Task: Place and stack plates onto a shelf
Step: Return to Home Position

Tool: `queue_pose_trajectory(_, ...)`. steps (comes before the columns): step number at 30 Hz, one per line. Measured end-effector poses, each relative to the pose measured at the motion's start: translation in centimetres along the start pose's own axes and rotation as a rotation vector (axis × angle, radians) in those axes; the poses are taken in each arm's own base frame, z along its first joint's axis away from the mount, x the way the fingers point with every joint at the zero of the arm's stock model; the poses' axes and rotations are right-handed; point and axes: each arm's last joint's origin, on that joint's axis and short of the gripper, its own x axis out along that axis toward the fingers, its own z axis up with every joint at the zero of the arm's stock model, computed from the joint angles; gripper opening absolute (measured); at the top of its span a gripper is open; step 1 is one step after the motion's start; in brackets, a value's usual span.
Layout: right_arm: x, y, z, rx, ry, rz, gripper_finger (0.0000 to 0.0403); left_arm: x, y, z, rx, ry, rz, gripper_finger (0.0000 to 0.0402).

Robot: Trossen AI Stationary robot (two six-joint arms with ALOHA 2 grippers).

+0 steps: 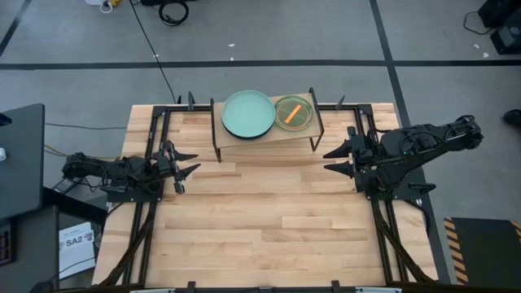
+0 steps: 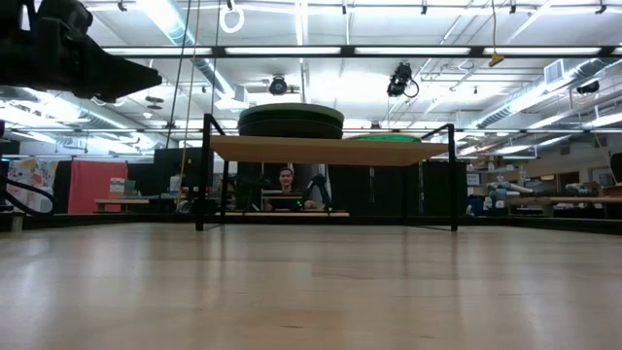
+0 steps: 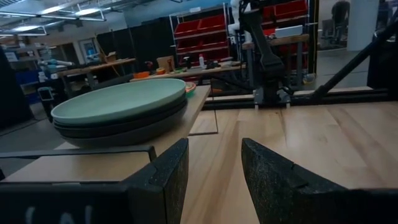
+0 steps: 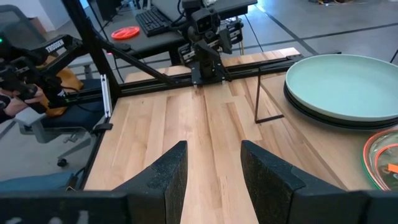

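- I see the wooden table (image 1: 269,220); a person (image 2: 286,181) sits far behind it.
- The shelf (image 1: 281,140) stands at the table's far edge.
- On it, the mint plate (image 1: 248,114) tops the dark plates (image 3: 124,127); beside them sits a small pile (image 1: 294,113), green and orange.
- My left claw (image 1: 195,162) and right claw (image 1: 326,162) hang part open, holding nothing, one each side, near the shelf.

Wood, metal and plastic surfaces showing.
Tabletop (image 1: 269,220) showing smooth pale wood planks; shelf (image 2: 321,150) looking like light wood on thin black metal legs (image 2: 200,185); mint plate (image 1: 248,114) looking matt; small plates (image 1: 294,113) looking glossy, translucent; left gripper (image 3: 214,149) looking grainy matt black.
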Motion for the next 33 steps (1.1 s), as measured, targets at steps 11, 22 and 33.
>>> queue_pose_trajectory(11, -1.0, -0.3, -2.0, -0.074, -0.006, 0.055, 0.0155, 0.0, 0.0, 0.0, 0.000, -0.001, 0.000, 0.0155)
queue_pose_trajectory(22, -0.8, -3.2, -11.0, -0.055, -0.121, -0.001, 0.0155, 0.0, 0.0, 0.0, -0.001, -0.002, 0.000, 0.0155)
queue_pose_trajectory(33, -2.0, -5.3, -15.5, -0.055, -0.303, -0.045, 0.0155, 0.0, 0.0, 0.0, -0.002, -0.001, 0.000, 0.0156)
